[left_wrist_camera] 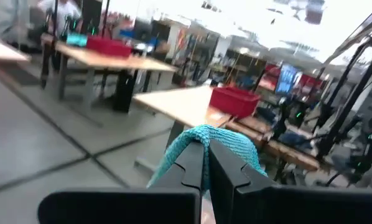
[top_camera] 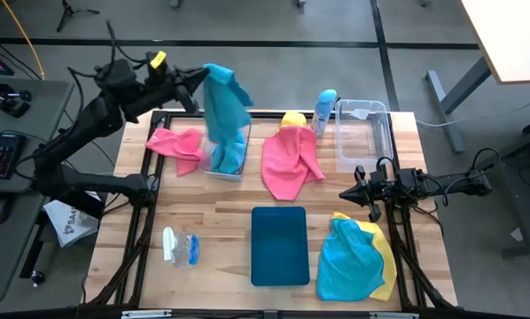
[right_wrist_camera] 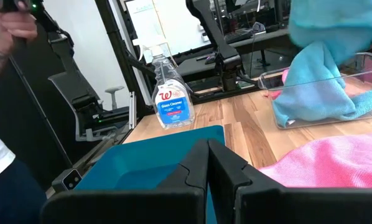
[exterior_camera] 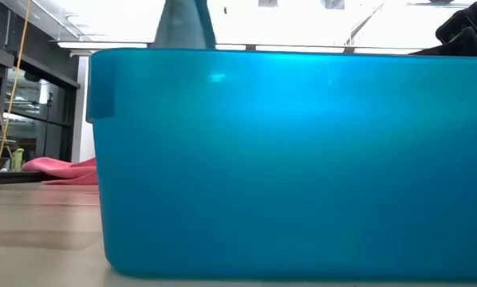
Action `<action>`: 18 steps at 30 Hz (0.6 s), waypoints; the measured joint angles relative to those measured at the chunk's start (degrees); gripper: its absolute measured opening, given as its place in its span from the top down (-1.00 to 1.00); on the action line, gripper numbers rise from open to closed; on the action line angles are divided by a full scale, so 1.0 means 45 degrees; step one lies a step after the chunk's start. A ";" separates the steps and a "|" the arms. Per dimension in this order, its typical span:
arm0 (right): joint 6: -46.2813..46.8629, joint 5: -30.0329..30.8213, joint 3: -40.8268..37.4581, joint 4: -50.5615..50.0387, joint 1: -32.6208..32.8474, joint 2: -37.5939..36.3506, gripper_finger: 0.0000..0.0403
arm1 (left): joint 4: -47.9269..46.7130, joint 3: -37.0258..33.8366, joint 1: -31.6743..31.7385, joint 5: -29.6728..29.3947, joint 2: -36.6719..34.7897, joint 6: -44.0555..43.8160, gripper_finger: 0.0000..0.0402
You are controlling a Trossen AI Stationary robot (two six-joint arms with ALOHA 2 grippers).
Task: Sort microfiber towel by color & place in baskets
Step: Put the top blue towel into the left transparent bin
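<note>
My left gripper (top_camera: 197, 91) is above the table's far left part, shut on a blue towel (top_camera: 224, 111) that hangs above a clear bin (top_camera: 244, 158) with another blue towel in it. A pink towel (top_camera: 176, 146) lies left of that bin. A larger pink towel (top_camera: 291, 164) is spread at the centre, with a yellow one (top_camera: 293, 119) at its far end. A blue towel (top_camera: 346, 259) lies on a yellow towel (top_camera: 388, 266) near the right corner. The dark-teal tray (top_camera: 280, 245) sits at the near centre. A second clear bin (top_camera: 364, 135) stands far right. My right gripper (top_camera: 358, 193) waits shut above the table's right side. My left gripper pinches the blue towel's upper end (left_wrist_camera: 201, 135) between its two shut fingers (left_wrist_camera: 189, 168), coming roughly level from the table's left. The cloth bunches over the fingertips and hangs slack below them. Its lower end (top_camera: 222, 159) hangs free above the clear bin.
A spray bottle (top_camera: 181, 246) lies on the near left of the table. A bottle with a light-blue cap (top_camera: 324, 110) stands at the far edge, beside the right bin. In the low view the teal tray's wall (exterior_camera: 286, 159) blocks most of the table. A person's arm (right_wrist_camera: 2, 37) shows beyond the table.
</note>
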 joint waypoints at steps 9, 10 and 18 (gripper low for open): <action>0.0004 0.0000 -0.0004 0.0000 0.0004 -0.0004 1.00 | -0.4174 -0.0010 -0.0839 -0.2289 0.0122 -0.0523 1.00; 0.0004 0.0000 -0.0004 0.0000 0.0004 0.0000 1.00 | -0.4755 -0.0010 -0.0959 -0.2756 0.0122 -0.0641 1.00; 0.0000 0.0001 -0.0003 0.0000 0.0003 0.0000 1.00 | -0.5747 -0.2292 -0.1824 -0.3577 0.0233 -0.2273 1.00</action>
